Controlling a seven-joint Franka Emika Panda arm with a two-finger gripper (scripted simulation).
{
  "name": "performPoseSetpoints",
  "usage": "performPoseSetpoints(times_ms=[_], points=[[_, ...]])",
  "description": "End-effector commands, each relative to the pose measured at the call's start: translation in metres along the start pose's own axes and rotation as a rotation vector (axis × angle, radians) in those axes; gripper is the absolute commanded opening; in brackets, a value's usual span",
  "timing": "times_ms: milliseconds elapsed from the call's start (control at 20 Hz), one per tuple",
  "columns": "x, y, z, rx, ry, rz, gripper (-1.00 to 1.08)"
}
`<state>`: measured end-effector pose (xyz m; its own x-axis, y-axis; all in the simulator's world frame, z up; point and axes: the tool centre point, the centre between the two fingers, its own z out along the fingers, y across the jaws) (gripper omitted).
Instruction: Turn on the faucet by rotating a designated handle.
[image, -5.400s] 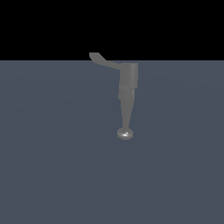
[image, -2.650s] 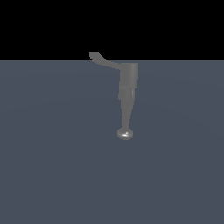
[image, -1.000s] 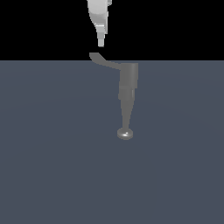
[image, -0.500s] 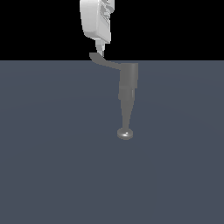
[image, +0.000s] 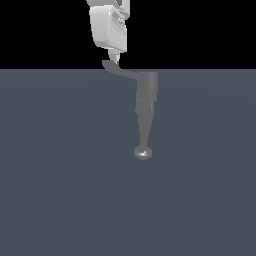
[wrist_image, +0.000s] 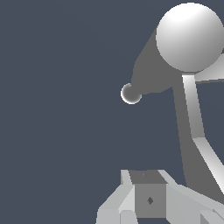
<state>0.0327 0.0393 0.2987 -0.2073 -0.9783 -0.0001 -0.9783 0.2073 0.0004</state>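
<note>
The grey faucet (image: 147, 95) stands upright on a flat dark surface, its tapering spout ending in a shiny round knob (image: 143, 153). The thin curved handle (image: 124, 71) sticks out from the body's top toward the exterior view's left. My white gripper (image: 114, 57) hangs straight above the handle's upturned tip, fingertips just over it or touching it. The fingers look pressed together with nothing held. In the wrist view the gripper (wrist_image: 148, 199) is beside the handle's (wrist_image: 194, 113) pale strip. The faucet (wrist_image: 153, 70) is seen from above.
A flat dark grey-blue floor (image: 60, 175) surrounds the faucet on all sides. Above its far edge the background is black. No other objects show in either view.
My gripper came into view from above and has dropped steadily toward the handle's tip. The faucet and its handle have not moved.
</note>
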Motion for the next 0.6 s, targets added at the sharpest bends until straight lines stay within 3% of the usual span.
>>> performPoseSetpoints(times_ms=[0, 550], points=[[0.0, 0.0, 0.0, 0.0, 0.0, 0.0, -1.0], [0.001, 0.033, 0.0, 0.0, 0.0, 0.0, -1.0]])
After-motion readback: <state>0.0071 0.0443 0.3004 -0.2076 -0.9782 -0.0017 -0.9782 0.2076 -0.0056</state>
